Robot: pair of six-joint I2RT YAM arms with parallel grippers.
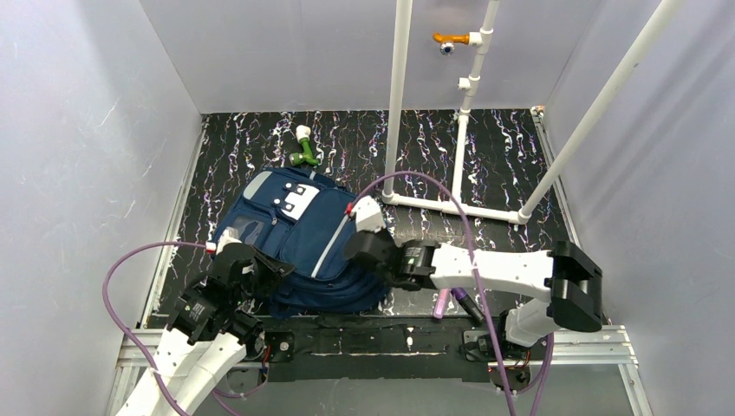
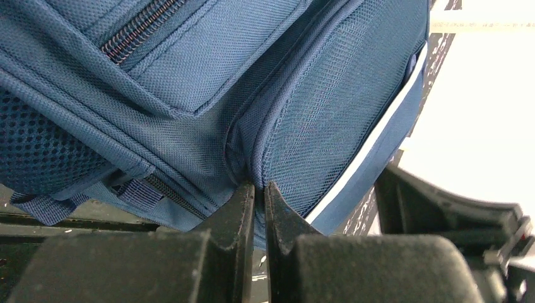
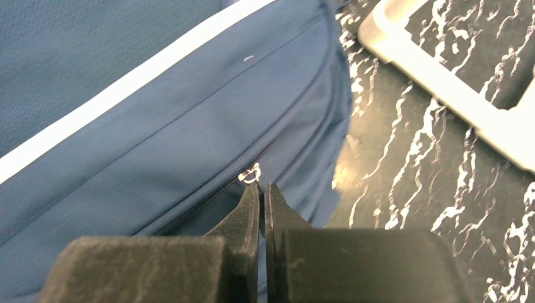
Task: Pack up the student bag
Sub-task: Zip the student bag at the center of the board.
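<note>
The student bag [image 1: 299,238], navy blue with a white patch and grey stripes, lies flat on the black mat at centre left. My left gripper [image 1: 263,267] is at its near left edge. In the left wrist view the jaws [image 2: 260,187] are shut on a fold of the bag's mesh fabric [image 2: 315,113]. My right gripper [image 1: 362,249] is at the bag's right side. In the right wrist view the jaws [image 3: 261,187] are shut at the zipper line, with the small metal zipper pull [image 3: 250,175] at their tips. A white stripe [image 3: 126,88] crosses the bag.
A green and white object [image 1: 303,147] lies just beyond the bag. A purple pen [image 1: 442,303] and a dark pen [image 1: 465,305] lie near the right arm's base. A white pipe frame [image 1: 451,206] stands on the mat at right, also in the right wrist view [image 3: 441,69].
</note>
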